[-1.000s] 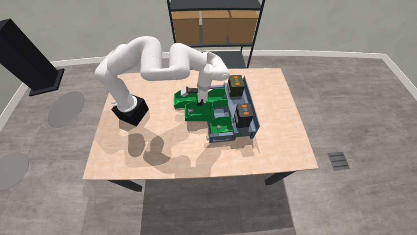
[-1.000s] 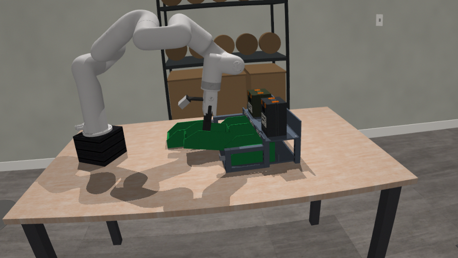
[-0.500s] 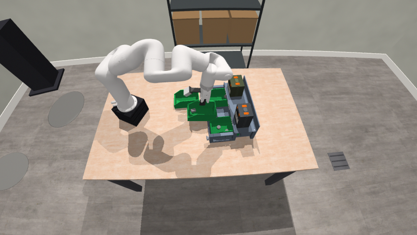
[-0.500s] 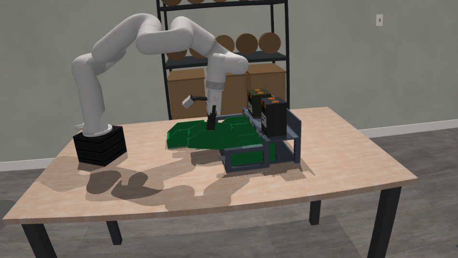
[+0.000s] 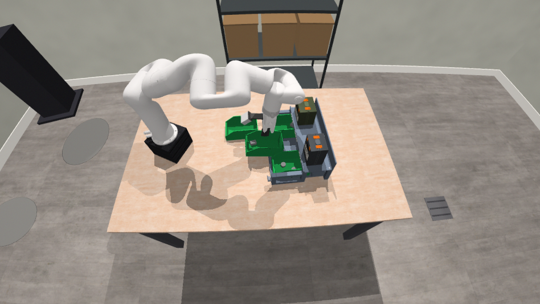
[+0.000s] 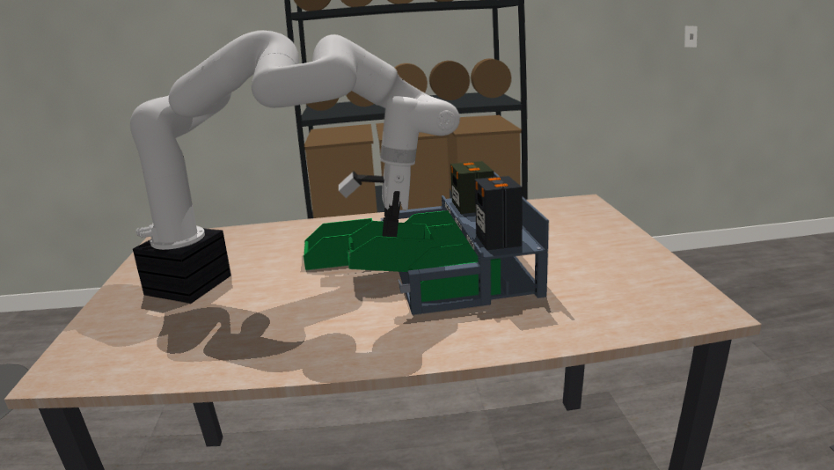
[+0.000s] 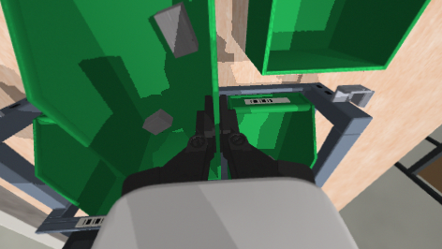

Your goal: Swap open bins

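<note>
My gripper [image 5: 265,132] [image 6: 390,231] [image 7: 215,108] is shut on the thin side wall of a green open bin [image 5: 260,149] [image 6: 397,253] [image 7: 94,47] that holds two grey parts [image 7: 175,33]. This bin is off the table, and its rear end reaches over the front lip of the grey shelf [image 5: 329,151] [image 6: 539,233] [image 7: 348,126] at the middle place. Its open front sticks out over the table. The empty green bin [image 5: 236,126] [image 6: 329,242] [image 7: 328,28] stands on the table top just left of the held bin, apart from the shelf.
Two more green bins sit in the shelf, one on the far side [image 5: 283,121] [image 7: 276,131] and one on the near side [image 5: 287,162] [image 6: 449,286]. Two dark boxes [image 5: 306,109] [image 5: 316,148] [image 6: 495,213] stand on the shelf's upper board. A tall rack with cartons stands behind the table.
</note>
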Available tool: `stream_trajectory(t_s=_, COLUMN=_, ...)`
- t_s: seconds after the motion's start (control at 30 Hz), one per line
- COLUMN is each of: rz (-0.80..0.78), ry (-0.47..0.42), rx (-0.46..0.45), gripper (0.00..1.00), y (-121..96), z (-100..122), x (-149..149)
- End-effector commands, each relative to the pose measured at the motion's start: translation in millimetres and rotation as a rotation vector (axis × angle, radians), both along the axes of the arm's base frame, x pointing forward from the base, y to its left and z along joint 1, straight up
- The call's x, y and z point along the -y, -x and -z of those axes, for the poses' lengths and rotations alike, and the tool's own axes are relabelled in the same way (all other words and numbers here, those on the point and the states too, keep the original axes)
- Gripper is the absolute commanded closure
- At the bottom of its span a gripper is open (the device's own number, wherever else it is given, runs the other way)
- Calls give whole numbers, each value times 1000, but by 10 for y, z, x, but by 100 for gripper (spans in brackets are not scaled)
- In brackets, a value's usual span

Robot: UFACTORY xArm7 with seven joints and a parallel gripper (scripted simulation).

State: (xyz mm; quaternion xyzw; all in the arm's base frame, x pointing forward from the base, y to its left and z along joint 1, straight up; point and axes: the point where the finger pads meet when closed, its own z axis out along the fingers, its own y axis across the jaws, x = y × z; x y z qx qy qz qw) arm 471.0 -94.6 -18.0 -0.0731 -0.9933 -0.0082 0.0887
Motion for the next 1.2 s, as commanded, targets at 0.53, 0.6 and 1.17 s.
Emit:
stream_trajectory(t_s=0.53, rz=0, ry=1, rx=3, gripper=100, y=-142, z=-17, x=21)
stream_trajectory(t_s=0.6, rz=0, ry=1, rx=3, gripper=100, y=-151, z=-16, x=23)
stream_trajectory(t_s=1.17, rz=0, ry=1, rx=3, gripper=100, y=-195, z=-16, x=29)
